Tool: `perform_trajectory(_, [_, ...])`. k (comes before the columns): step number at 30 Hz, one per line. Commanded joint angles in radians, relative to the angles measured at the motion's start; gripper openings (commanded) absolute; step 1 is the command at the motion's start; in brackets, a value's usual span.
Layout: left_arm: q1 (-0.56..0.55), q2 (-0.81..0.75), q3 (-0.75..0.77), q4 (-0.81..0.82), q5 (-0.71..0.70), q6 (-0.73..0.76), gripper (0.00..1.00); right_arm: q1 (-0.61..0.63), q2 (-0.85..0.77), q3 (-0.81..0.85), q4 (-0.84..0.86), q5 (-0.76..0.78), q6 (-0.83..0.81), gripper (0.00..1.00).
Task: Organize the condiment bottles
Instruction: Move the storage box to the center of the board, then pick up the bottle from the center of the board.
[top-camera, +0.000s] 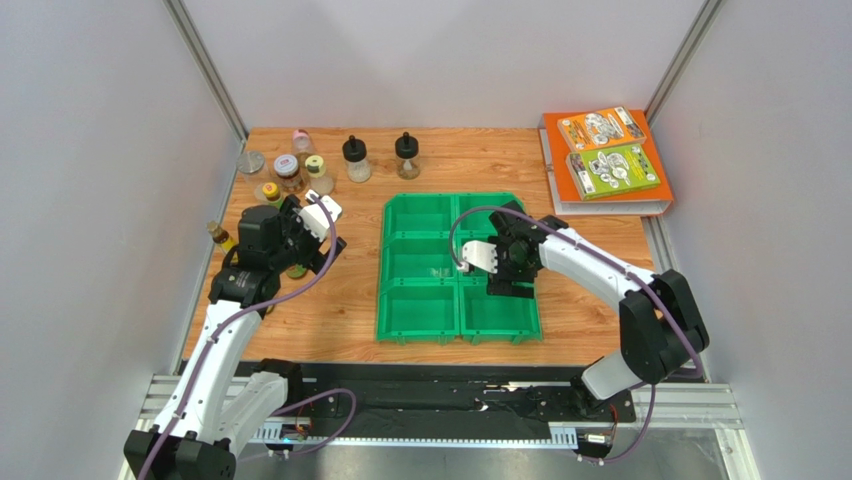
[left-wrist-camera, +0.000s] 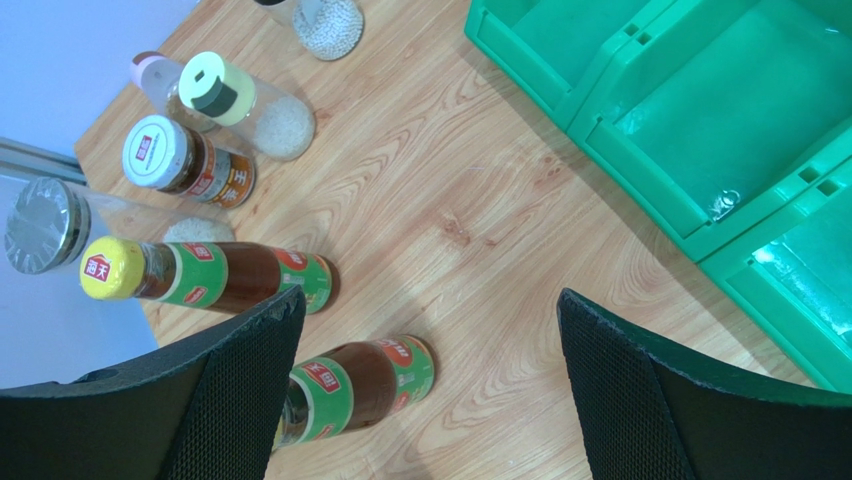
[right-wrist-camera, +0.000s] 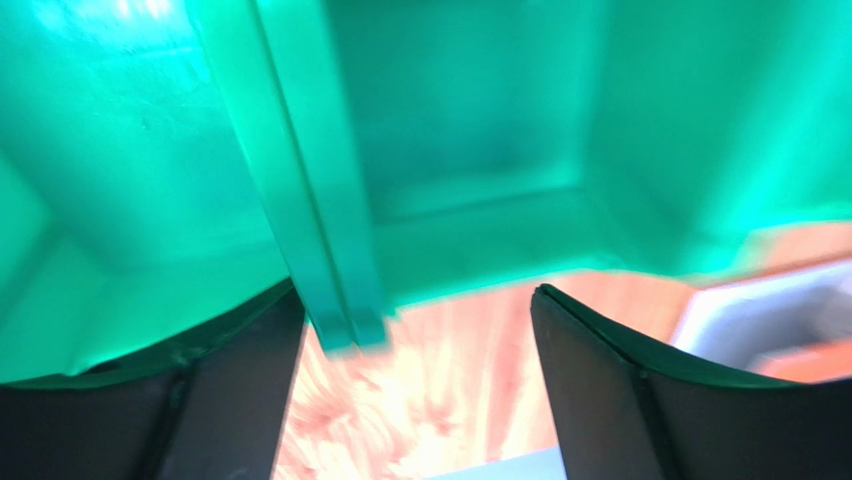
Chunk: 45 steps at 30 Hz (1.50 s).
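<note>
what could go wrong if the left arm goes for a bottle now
The open left pincer sits off-centre: the nearest brown sauce bottle is partly hidden by one finger, so descending may tip it into the yellow-capped bottle close beside it. The open right pincer hangs over the green bin's divider and could catch it.

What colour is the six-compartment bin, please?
The bin is bright green; the top external view shows it best.

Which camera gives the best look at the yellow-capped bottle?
The left wrist view: the yellow-capped bottle is close, with its cap and green-and-red label clear. The top external view shows the bottle only small, beside the left arm. The right wrist view shows the green bin but no bottle.
</note>
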Motion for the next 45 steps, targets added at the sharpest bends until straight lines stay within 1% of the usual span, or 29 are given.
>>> perform_trajectory(1, [-0.004,0.008,0.009,0.050,-0.013,-0.011,0.99,0.009,-0.108,0.187,-0.162,-0.074,-0.009,0.87])
perform_trajectory(4, [-0.004,0.027,0.025,0.057,-0.056,-0.023,0.99,0.018,-0.139,0.261,-0.245,-0.115,0.000,0.87])
perform_trajectory(5, [-0.004,0.031,0.029,0.065,-0.082,-0.035,0.99,0.018,-0.159,0.308,-0.253,-0.129,0.018,0.87])
perform_trajectory(6, [-0.004,0.041,0.035,0.082,-0.140,-0.042,0.99,0.018,-0.168,0.326,-0.258,-0.151,0.029,0.87])
perform_trajectory(9, [-0.002,0.056,0.038,0.106,-0.243,-0.055,0.99,0.018,-0.217,0.369,-0.226,-0.168,0.087,0.87])
perform_trajectory(13, [-0.001,0.047,0.029,0.114,-0.261,-0.063,0.99,0.024,-0.275,0.366,-0.138,-0.172,0.158,0.88])
perform_trajectory(16, [0.005,0.045,0.042,0.116,-0.272,-0.081,0.99,0.027,-0.305,0.350,-0.106,-0.180,0.184,0.88])
perform_trajectory(17, [0.026,0.047,0.048,0.111,-0.272,-0.088,0.95,0.030,-0.309,0.347,-0.098,-0.178,0.190,0.88])
perform_trajectory(19, [0.063,0.051,0.071,0.094,-0.214,-0.110,0.90,0.035,-0.320,0.337,-0.089,-0.175,0.208,0.87])
perform_trajectory(20, [0.106,0.058,0.079,0.088,-0.196,-0.121,0.84,0.036,-0.325,0.332,-0.088,-0.174,0.213,0.88])
perform_trajectory(22, [0.137,0.070,0.102,0.071,-0.128,-0.141,0.81,0.038,-0.346,0.318,-0.077,-0.171,0.222,0.87])
perform_trajectory(23, [0.196,0.076,0.108,0.068,-0.111,-0.146,0.80,0.040,-0.357,0.312,-0.072,-0.171,0.225,0.87])
perform_trajectory(27, [0.263,0.071,0.110,0.064,-0.041,-0.161,0.78,0.040,-0.397,0.292,-0.060,-0.178,0.241,0.87])
perform_trajectory(36, [0.280,0.071,0.044,0.051,0.013,-0.146,0.68,0.040,-0.452,0.286,-0.060,-0.183,0.279,0.88])
perform_trajectory(45, [0.336,0.096,0.030,0.059,0.032,-0.149,0.68,0.040,-0.501,0.235,-0.043,-0.198,0.307,0.88])
